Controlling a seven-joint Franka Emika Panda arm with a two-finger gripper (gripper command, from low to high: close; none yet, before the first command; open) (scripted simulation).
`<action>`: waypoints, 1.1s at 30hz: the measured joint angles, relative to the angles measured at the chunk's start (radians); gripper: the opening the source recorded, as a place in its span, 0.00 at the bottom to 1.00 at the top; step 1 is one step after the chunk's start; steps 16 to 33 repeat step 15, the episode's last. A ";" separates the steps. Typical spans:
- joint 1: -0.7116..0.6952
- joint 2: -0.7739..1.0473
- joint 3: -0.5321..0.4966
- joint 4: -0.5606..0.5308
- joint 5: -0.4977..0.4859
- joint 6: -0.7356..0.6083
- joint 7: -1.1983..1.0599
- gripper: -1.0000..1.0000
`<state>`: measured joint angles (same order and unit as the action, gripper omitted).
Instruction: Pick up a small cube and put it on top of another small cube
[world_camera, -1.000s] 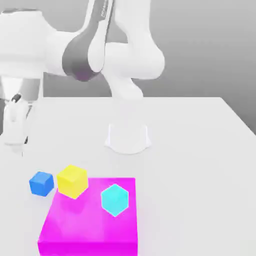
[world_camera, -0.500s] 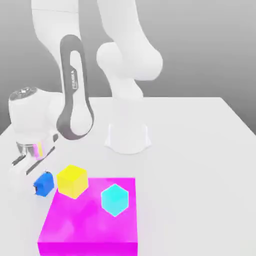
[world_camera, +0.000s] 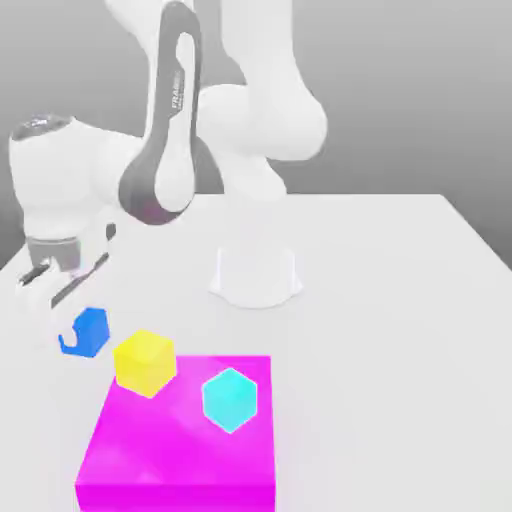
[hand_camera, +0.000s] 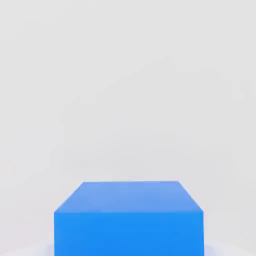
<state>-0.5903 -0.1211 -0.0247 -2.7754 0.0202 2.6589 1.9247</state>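
The gripper (world_camera: 78, 325) is sitting at the exterior view's left, hanging from the white hand of the arm (world_camera: 170, 130). Its 2 pale fingers are blending into the white table (world_camera: 400, 300), so how wide they are standing cannot be measured; they are closed on the small cube (world_camera: 88, 331), which is appearing clear of the tabletop between them. In the hand view the small cube (hand_camera: 129, 219) is sitting close under the camera, showing 1 flat top face and 1 front face, with plain white surface beyond it.

The dark band on the arm link is carrying vertical lettering that is reading roughly as "FRANKA"; the smaller characters cannot be read.

The small cube is showing near-equal sides, so no long axis is standing out. In the exterior view it is sitting slightly turned, with 1 vertical edge facing the camera.

Moving right, the yellow cube (world_camera: 144, 362) is resting at the rear corner of the magenta block (world_camera: 180, 450), just beside the small cube. The cyan cube (world_camera: 230, 400) is sitting on the magenta block's top, apart from the yellow cube. The arm's round white base (world_camera: 256, 275) is standing behind them.
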 joint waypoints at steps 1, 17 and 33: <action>0.016 -0.036 0.016 0.006 0.003 -0.042 0.011 0.00; 0.111 -0.062 0.122 -0.001 0.013 -0.062 0.078 1.00; 0.111 -0.062 0.122 -0.001 0.013 -0.062 0.078 1.00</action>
